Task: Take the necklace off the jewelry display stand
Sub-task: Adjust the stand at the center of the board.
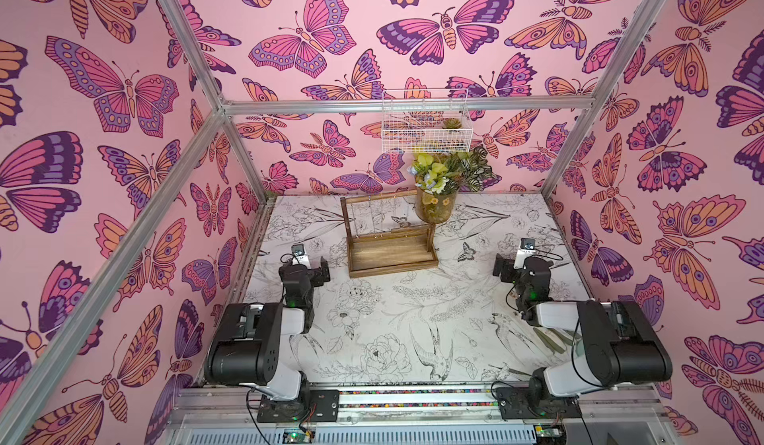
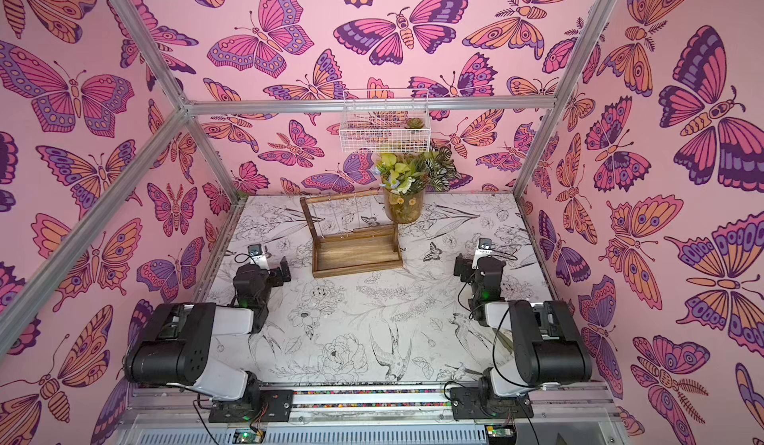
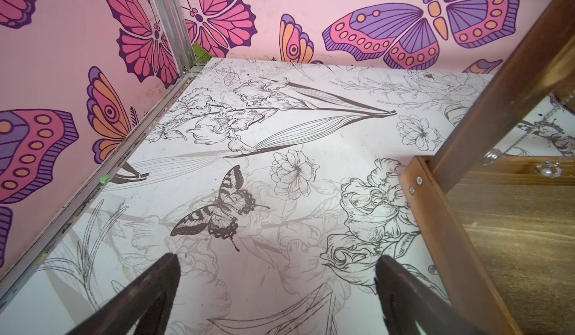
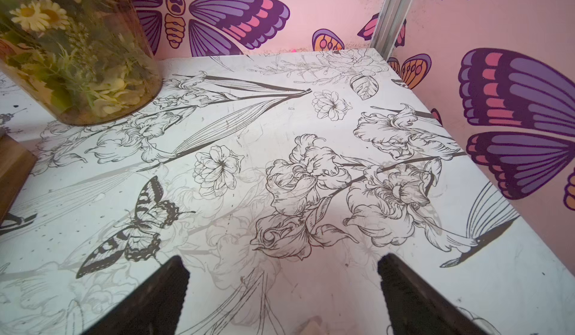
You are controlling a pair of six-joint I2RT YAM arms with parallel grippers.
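Floral-print tabletop, pink butterfly walls, left gripper and right gripper both wide, empty

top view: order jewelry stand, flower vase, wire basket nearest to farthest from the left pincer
1. jewelry display stand, just beside the left pincer
2. flower vase, at the stand's far right corner
3. white wire basket, hung on the back wall
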